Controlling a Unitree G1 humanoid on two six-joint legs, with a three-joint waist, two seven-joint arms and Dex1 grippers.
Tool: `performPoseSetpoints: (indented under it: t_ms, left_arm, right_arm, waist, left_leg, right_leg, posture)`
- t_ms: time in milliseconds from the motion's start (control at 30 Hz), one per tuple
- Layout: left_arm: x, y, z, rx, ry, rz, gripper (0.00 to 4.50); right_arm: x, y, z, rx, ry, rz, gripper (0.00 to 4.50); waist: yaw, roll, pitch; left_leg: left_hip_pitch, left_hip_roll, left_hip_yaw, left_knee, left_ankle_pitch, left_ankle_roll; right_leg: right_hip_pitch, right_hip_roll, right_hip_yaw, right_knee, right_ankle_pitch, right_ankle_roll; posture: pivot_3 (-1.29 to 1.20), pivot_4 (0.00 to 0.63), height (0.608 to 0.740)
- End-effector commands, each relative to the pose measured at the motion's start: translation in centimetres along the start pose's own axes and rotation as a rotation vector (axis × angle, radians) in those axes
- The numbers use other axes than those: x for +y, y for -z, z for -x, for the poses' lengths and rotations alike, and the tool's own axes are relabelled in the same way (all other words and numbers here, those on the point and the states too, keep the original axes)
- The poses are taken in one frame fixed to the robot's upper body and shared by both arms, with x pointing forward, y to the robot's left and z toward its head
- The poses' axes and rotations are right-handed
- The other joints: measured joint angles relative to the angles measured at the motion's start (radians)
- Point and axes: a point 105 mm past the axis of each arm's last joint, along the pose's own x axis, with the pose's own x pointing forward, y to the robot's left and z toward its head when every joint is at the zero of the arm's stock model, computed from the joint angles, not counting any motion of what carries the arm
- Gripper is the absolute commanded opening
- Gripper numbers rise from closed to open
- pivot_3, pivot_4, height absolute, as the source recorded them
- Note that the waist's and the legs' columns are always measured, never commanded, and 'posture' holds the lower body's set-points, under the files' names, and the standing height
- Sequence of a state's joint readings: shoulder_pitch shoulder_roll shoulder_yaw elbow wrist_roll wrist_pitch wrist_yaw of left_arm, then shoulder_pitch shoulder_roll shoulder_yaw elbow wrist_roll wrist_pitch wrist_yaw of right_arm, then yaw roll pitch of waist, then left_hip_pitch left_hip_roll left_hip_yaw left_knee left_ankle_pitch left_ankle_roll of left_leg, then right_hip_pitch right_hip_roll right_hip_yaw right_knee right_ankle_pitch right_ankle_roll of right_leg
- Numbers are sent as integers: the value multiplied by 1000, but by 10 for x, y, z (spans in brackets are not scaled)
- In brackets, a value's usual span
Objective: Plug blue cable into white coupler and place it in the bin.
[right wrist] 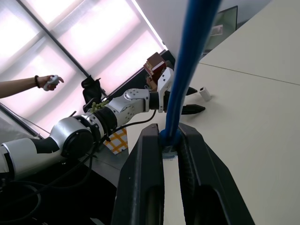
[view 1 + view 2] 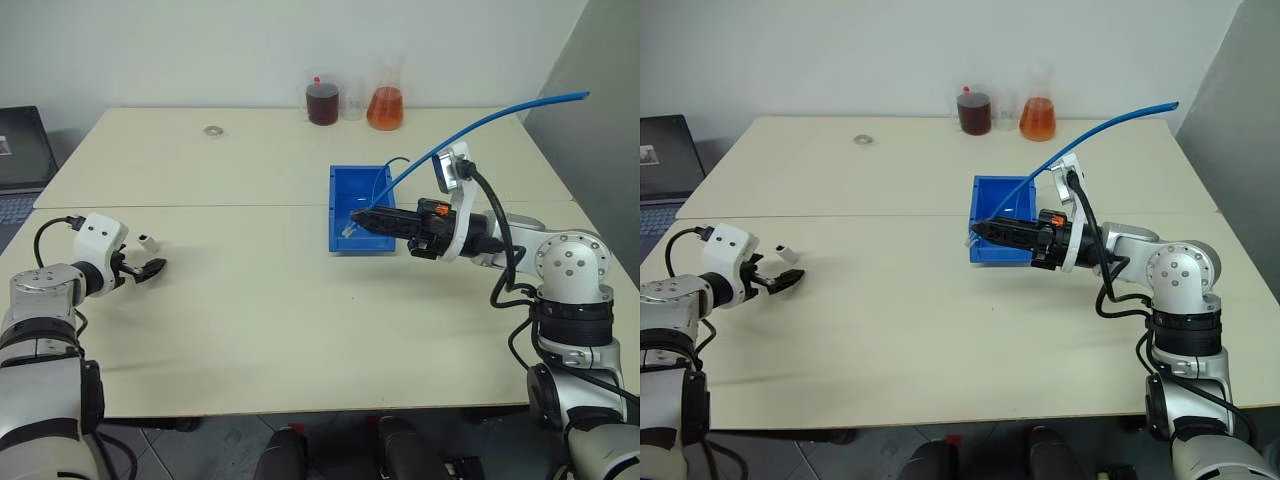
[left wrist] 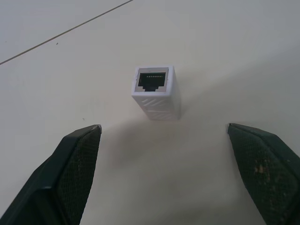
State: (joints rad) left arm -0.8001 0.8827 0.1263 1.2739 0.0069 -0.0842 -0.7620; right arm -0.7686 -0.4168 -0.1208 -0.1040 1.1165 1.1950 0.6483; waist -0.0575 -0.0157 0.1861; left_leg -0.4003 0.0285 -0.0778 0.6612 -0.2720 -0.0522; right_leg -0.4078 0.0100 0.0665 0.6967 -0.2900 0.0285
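Observation:
The white coupler (image 2: 147, 241) stands on the table at the left, its dark socket facing up. My left gripper (image 3: 164, 126) is open just short of the coupler (image 3: 154, 91), with one finger on each side and neither touching it. My right gripper (image 2: 358, 218) points left over the front of the bin (image 2: 345, 180) and is shut on the blue cable (image 2: 480, 125) close to its pale plug (image 1: 168, 151). From the fingers the cable rises in a long arc up and to the right. The bright-blue bin stands at the table's middle.
A dark red bottle (image 2: 322, 102) and an orange flask (image 2: 385, 105) stand at the table's far edge. A small ring (image 2: 212, 130) lies at the far left. A laptop (image 2: 20, 150) sits off the left side. Another thin blue cord (image 2: 398, 160) loops over the bin's far wall. A person's hand (image 1: 49, 82) is in the background.

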Motion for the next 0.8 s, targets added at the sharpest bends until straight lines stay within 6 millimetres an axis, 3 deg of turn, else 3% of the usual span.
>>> performPoseSetpoints:
  t_ms: [33, 333, 800]
  left_arm:
    - [2, -5, -2, -10, -23, 13, 4496]
    - [-9, -28, -14, -118, 2, 156, 4496]
    - [-7, -19, -14, -64, -23, 123, 4496]
  right_arm:
    - [10, -10, 2, -19, -23, 46, 144]
    - [11, -9, 3, -19, -4, 48, 144]
    - [10, -8, 5, -22, 14, 53, 144]
  waist:
    - [0, 0, 0]
    - [3, 0, 0]
    - [0, 0, 0]
  left_leg:
    - [0, 0, 0, 0, 0, 0]
    - [-1, 0, 0, 1, 0, 0]
    - [-1, 0, -1, 1, 0, 0]
  right_leg:
    - [0, 0, 0, 0, 0, 0]
    - [0, 0, 0, 0, 0, 0]
    - [0, 0, -1, 1, 0, 0]
  posture:
    - [0, 150, 740]
    - [0, 150, 740]
    - [0, 150, 740]
